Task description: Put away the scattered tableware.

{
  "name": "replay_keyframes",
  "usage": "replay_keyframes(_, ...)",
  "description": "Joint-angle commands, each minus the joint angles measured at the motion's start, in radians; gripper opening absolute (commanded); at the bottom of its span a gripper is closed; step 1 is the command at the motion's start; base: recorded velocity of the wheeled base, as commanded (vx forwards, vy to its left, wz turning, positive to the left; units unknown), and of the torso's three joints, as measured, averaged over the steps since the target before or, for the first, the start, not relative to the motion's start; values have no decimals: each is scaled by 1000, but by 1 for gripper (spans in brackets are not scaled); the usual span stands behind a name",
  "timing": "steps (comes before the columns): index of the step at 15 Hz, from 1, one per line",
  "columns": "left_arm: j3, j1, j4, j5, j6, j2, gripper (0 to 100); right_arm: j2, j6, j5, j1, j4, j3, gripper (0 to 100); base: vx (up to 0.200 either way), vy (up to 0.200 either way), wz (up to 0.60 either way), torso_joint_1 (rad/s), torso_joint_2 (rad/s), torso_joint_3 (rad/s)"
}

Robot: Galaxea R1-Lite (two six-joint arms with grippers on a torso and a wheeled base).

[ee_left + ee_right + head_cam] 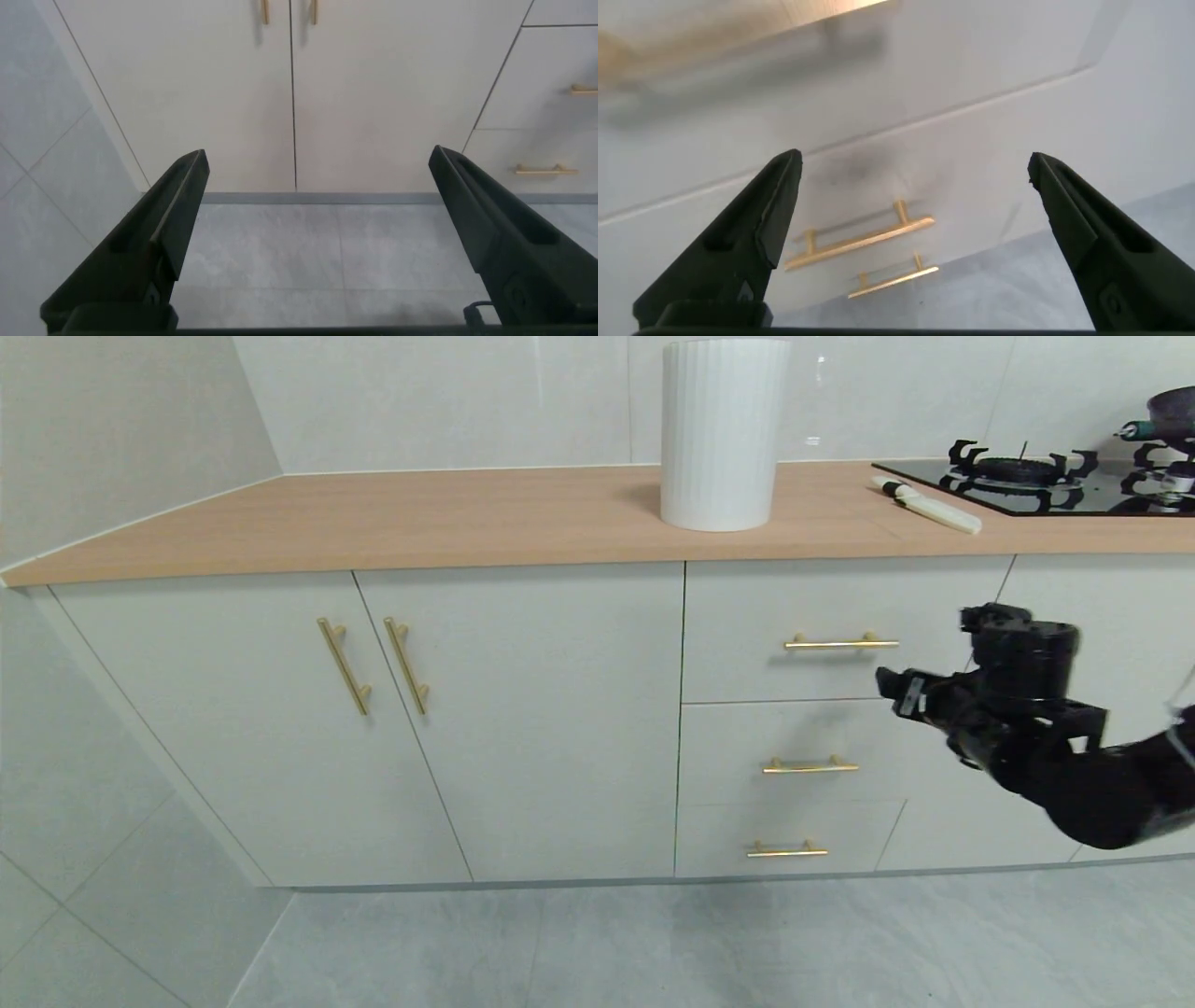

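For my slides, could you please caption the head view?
Right tool open, facing the drawers; cream utensil lies on the counter.

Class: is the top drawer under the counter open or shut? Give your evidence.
Shut. The top drawer front lies flush with the middle drawer below it, with only a thin seam between them and no inside showing.

My right arm (1083,784) was matte black, thick and rounded, with a boxy black block (1022,649) sitting on the wrist and a thin pale cable (1182,695) at the right edge. My right tool (894,693) carried a small pale patch. My left tool (318,159) had long, dark, flat-sided fingers (159,229) tapering to narrow tips.
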Motion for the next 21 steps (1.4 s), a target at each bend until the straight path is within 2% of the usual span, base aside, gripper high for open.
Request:
replay_keyframes(1, 0, 0, 0, 0, 0, 2, 100, -594, -165, -87, -2, 4, 335, 100, 0, 0, 0, 0, 0, 0)
replay_keyframes(2, 0, 0, 0, 0, 0, 2, 100, -665, -199, -95, -5, 9, 358, 100, 0, 0, 0, 0, 0, 0)
replay_keyframes(3, 0, 0, 0, 0, 0, 2, 100, -895, -297, -101, -25, 59, 407, 100, 0, 0, 0, 0, 0, 0)
replay_keyframes(4, 0, 0, 0, 0, 0, 2, 100, -1030, -344, -108, -66, 147, 418, 100, 0, 0, 0, 0, 0, 0)
replay_keyframes(5, 0, 0, 0, 0, 0, 2, 100, -1168, -375, -110, -134, 293, 427, 100, 0, 0, 0, 0, 0, 0)
replay_keyframes(7, 0, 0, 0, 0, 0, 2, 100, -1412, -374, -101, -155, 584, 427, 100, 0, 0, 0, 0, 0, 0)
replay_keyframes(9, 0, 0, 0, 0, 0, 2, 100, -1606, -374, -88, -157, 799, 438, 100, 0, 0, 0, 0, 0, 0)
replay_keyframes(13, 0, 0, 0, 0, 0, 2, 100, -1843, -364, -101, -183, 1024, 481, 100, 0, 0, 0, 0, 0, 0)
replay_keyframes(16, 0, 0, 0, 0, 0, 2, 100, -1899, -321, -99, -210, 1021, 631, 100, 0, 0, 0, 0, 0, 0)
replay_keyframes(17, 0, 0, 0, 0, 0, 2, 100, -1899, -286, -44, -209, 958, 715, 100, 0, 0, 0, 0, 0, 0)
replay_keyframes(20, 0, 0, 0, 0, 0, 2, 100, -1899, -271, 277, -210, 773, 858, 100, 0, 0, 0, 0, 0, 0)
replay_keyframes(21, 0, 0, 0, 0, 0, 2, 100, -1899, -271, 356, -210, 802, 858, 100, 0, 0, 0, 0, 0, 0)
